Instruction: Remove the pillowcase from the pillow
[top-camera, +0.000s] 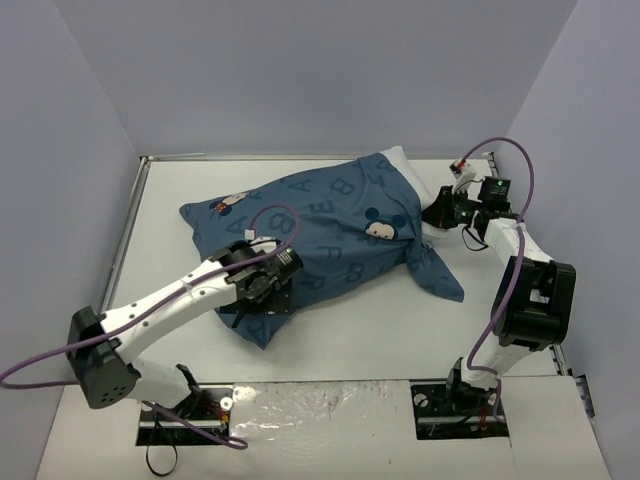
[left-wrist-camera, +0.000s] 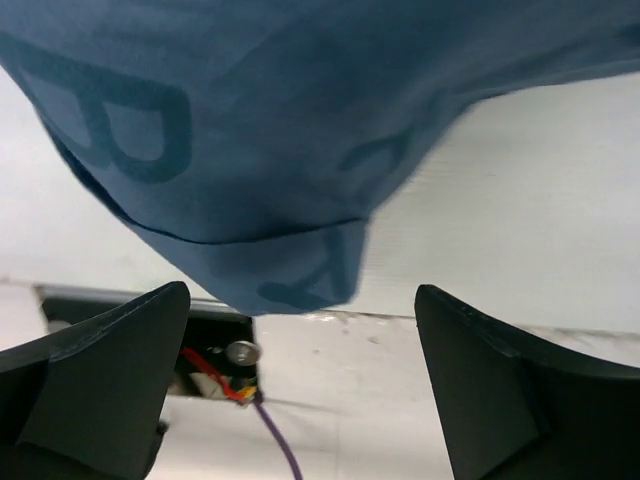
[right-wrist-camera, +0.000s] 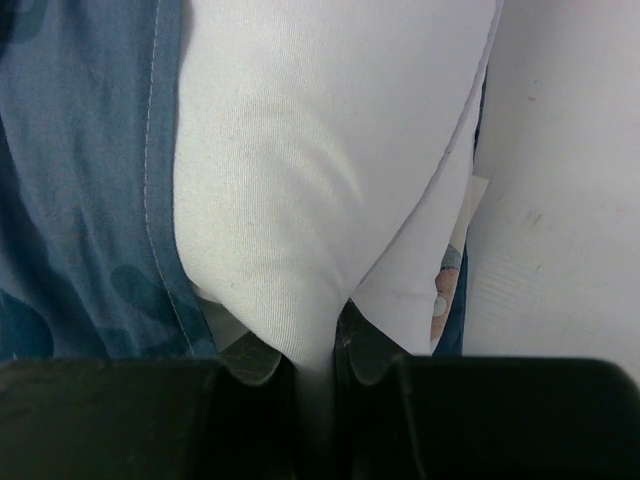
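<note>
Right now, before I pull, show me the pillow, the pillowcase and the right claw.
pillow (right-wrist-camera: 310, 170), right wrist view, on the bare white bulge past the hem.
pillowcase (top-camera: 335, 225), top external view, on the middle of the blue cloth.
right claw (right-wrist-camera: 312, 350), right wrist view, between the fingertips pinching the pillow.

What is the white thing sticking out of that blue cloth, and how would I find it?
On the white table, a dark-blue lettered pillowcase lies across the middle. At its far right end the pillow peeks out, pinched by the right gripper. It is the only plain white, plump thing.
</note>
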